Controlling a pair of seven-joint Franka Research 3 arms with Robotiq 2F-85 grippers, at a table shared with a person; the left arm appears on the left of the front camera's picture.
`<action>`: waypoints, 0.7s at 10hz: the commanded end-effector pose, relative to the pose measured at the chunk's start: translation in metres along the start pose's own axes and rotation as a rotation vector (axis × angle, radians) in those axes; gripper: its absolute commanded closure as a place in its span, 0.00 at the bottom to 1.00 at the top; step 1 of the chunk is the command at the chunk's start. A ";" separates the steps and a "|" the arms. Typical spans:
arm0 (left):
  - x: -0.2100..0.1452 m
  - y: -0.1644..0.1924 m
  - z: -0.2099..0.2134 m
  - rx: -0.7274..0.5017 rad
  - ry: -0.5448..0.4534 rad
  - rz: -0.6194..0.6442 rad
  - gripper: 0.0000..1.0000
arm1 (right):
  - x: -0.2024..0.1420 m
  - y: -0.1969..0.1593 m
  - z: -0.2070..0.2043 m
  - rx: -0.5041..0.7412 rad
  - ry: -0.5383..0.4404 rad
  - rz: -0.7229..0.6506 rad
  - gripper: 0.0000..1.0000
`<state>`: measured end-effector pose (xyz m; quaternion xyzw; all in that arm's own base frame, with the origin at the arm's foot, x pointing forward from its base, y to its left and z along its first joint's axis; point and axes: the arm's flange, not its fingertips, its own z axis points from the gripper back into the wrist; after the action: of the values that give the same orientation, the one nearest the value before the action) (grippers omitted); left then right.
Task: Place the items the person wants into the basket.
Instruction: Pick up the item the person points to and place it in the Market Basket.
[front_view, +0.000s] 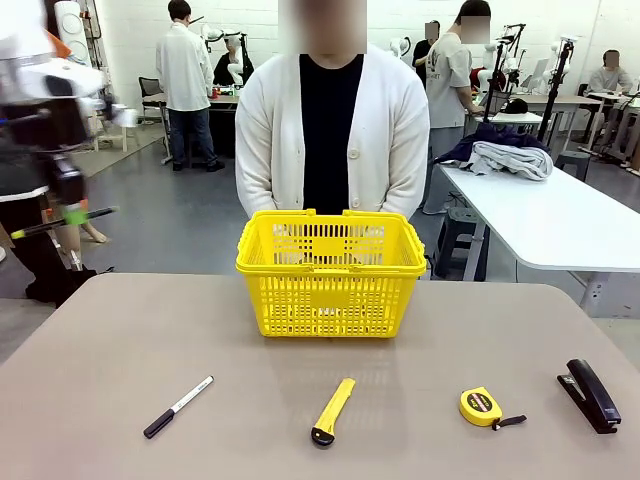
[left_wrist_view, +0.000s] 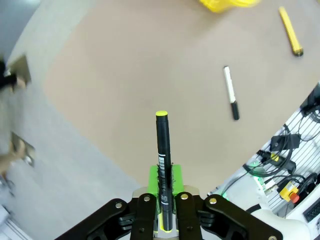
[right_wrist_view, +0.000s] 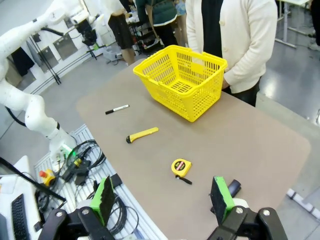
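Observation:
My left gripper (front_view: 70, 216) hangs high off the table's left edge, shut on the thin black pen (front_view: 62, 222), which lies crosswise in it. In the left wrist view the pen (left_wrist_view: 162, 150) stands between the green pads (left_wrist_view: 172, 177), yellow-green end up. The yellow basket (front_view: 330, 270) sits at the table's far middle, in front of the person (front_view: 330, 130) in the white cardigan. The utility knife (front_view: 333, 410) and the tape measure (front_view: 482, 406) lie near the front edge. My right gripper (right_wrist_view: 161, 200) is open above the table's near right corner, with the tape measure (right_wrist_view: 181, 167) ahead of it.
A black marker with a white barrel (front_view: 178, 407) lies at the front left and a black stapler (front_view: 590, 395) at the front right. The person's hands are hidden behind the basket. Bare tabletop lies between the tools and the basket.

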<state>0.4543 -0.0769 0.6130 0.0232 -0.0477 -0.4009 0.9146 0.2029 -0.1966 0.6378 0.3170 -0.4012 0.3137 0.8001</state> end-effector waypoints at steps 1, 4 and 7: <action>0.090 0.007 0.014 -0.004 0.020 -0.255 0.89 | 0.002 -0.001 0.000 0.015 -0.022 0.012 0.00; 0.196 -0.017 0.008 -0.032 -0.005 -0.458 0.89 | 0.002 -0.001 0.000 0.015 -0.022 0.012 0.00; 0.255 -0.046 -0.013 -0.084 -0.026 -0.541 0.89 | 0.002 -0.001 0.000 0.015 -0.022 0.012 0.00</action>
<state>0.5810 -0.2828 0.6025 -0.0082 -0.0438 -0.6173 0.7854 0.2033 -0.1964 0.6376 0.3169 -0.4001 0.3137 0.8007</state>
